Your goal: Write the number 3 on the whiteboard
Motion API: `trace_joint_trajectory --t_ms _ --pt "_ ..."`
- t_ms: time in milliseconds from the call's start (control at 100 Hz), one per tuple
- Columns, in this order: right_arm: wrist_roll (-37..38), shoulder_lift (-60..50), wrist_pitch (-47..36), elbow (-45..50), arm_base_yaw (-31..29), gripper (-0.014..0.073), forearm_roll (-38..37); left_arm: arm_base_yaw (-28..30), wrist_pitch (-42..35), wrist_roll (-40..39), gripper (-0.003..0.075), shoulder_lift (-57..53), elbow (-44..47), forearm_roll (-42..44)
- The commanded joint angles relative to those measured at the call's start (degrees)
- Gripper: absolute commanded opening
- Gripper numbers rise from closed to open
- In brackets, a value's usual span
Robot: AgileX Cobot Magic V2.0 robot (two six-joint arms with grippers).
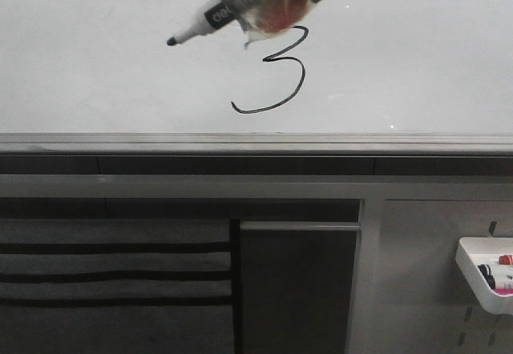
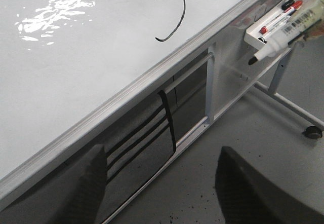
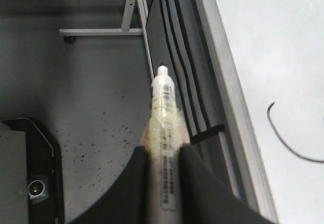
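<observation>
The right gripper (image 3: 162, 158) is clenched on the light, rigid, slippery marker (image 1: 232, 8) mid-barrel; the number 3 (image 1: 276, 74) sits just below it on the whiteboard (image 1: 96, 74). The left gripper (image 2: 162, 193) hangs released.
</observation>
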Motion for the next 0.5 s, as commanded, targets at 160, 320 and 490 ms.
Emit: trace_joint_trajectory --t_ms 160,320,490 --pt "-5.47 0.26 -10.75 -1.41 2.79 -0.0048 0.53 -5.49 -0.93 8.82 0.0431 5.52 -4.48 -3.56" --pt "-5.64 2.03 -11.24 -1.41 3.06 -0.0048 0.53 -12.17 0.88 11.38 0.0431 11.76 -10.03 -1.32" --pt "-5.64 2.25 -11.24 -1.41 3.06 -0.0048 0.40 -18.22 0.53 16.66 0.0431 18.79 -13.87 4.80"
